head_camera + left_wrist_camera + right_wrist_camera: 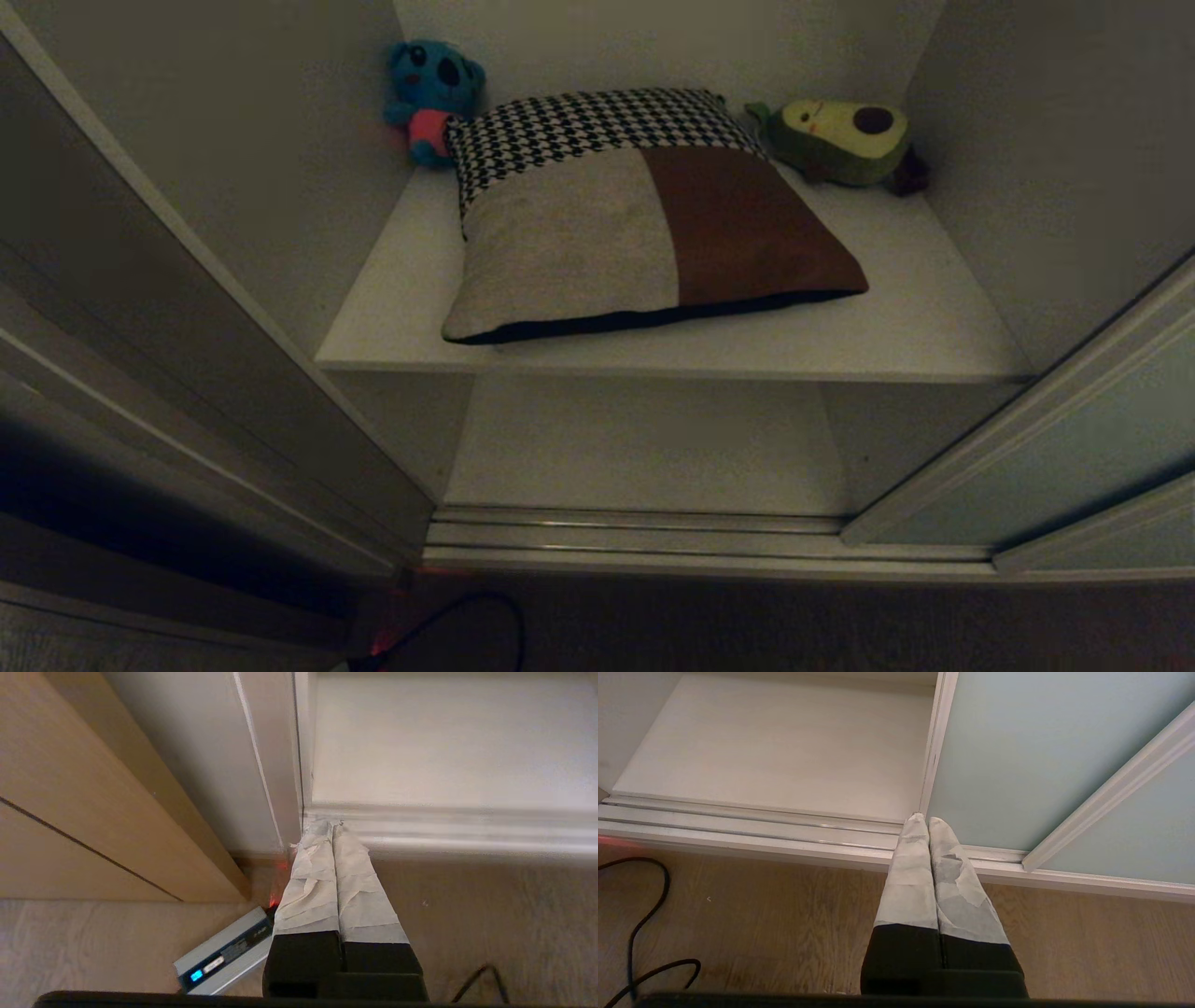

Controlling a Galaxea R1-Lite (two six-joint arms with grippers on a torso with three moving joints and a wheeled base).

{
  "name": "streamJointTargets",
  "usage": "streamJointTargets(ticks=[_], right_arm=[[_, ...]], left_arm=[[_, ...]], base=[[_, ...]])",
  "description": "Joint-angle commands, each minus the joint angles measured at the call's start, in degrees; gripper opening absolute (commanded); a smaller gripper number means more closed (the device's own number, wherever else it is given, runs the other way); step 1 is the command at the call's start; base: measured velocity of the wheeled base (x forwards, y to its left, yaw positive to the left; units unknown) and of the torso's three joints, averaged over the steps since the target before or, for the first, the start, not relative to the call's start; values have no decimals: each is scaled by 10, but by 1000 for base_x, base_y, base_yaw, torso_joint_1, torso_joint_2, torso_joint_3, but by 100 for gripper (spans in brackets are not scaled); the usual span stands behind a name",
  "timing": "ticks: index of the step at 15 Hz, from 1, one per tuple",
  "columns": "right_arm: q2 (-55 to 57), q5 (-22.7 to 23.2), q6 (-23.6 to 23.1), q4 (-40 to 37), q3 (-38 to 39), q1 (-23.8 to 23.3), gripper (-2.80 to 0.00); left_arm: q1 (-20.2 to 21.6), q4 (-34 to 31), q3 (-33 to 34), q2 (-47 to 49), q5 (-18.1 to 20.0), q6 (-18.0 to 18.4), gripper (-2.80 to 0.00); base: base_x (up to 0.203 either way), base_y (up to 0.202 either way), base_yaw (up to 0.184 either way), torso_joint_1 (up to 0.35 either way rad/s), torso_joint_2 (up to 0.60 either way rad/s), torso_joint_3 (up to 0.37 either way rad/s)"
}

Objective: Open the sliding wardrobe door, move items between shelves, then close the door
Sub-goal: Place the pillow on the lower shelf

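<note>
- Already, the sliding wardrobe door (1008,760) is seen pushed aside just beyond the right gripper (923,820), so the opening step is judged done.
- Above both grippers, an upper shelf (915,322) carries the cushion (635,219), flanked by a blue plush (431,98) and an avocado plush (845,140).
- The lower shelf (784,751) ahead of the grippers is bare; moving and closing are judged left.
- Both the right and left gripper (332,823) are pressed closed, holding nothing, low over the floor.
</note>
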State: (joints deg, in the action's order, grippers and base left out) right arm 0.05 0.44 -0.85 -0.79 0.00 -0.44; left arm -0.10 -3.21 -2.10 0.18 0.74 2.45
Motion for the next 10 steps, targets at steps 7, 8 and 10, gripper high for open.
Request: streamJointTargets(ticks=[7, 8, 10], right_arm=[[0, 0, 0, 0, 3, 0, -280], [0, 1, 0, 0, 2, 0, -280], [0, 1, 0, 0, 2, 0, -280]], left_arm=[[0, 6, -220, 238, 59, -1, -280], [0, 7, -265, 286, 73, -2, -280], [0, 8, -347, 374, 109, -3, -280]], base=[[0, 0, 0, 0, 0, 0], [0, 0, 0, 0, 0, 0], [0, 0, 0, 0, 0, 0]])
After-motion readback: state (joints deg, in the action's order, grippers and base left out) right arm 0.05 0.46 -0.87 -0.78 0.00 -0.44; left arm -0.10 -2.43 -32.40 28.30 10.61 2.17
